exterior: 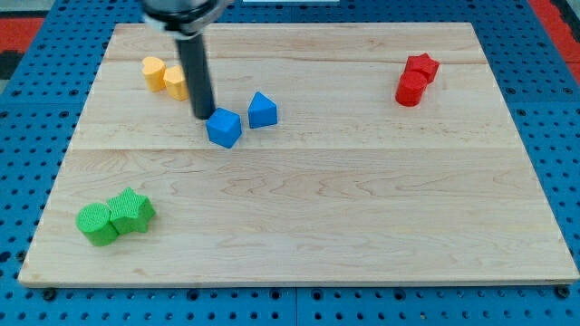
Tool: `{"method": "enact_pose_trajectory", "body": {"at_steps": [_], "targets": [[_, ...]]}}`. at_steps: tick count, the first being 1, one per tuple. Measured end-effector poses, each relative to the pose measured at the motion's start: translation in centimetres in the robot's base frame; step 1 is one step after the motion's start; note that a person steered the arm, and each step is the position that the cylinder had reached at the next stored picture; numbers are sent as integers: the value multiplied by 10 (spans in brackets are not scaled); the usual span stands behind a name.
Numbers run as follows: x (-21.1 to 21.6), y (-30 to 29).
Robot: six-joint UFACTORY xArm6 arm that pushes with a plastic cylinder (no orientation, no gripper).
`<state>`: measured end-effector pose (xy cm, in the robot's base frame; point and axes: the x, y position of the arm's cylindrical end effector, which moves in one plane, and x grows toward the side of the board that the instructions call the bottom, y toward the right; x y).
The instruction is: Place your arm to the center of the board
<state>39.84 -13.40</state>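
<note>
The dark rod comes down from the view's top, and my tip (pixel 204 116) rests on the wooden board (pixel 299 226) left of centre. It sits just left of a blue cube (pixel 224 127), close to or touching it. A second blue block (pixel 262 110), wedge-like, lies right of the cube. Two yellow blocks (pixel 154 70) (pixel 175 81) lie just left of the rod; the rod partly covers the nearer one.
Two red blocks, a star (pixel 422 66) and a cylinder (pixel 410 89), sit at the upper right. Two green blocks, a cylinder (pixel 96 224) and a star-like one (pixel 132 210), sit at the lower left. A blue pegboard (pixel 18 181) surrounds the board.
</note>
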Motion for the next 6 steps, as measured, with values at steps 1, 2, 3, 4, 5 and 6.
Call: {"method": "enact_pose_trajectory", "body": {"at_steps": [1, 2, 3, 4, 5, 6], "targets": [[58, 15], [61, 29], [54, -56], [38, -22], [38, 52], [38, 100]]}}
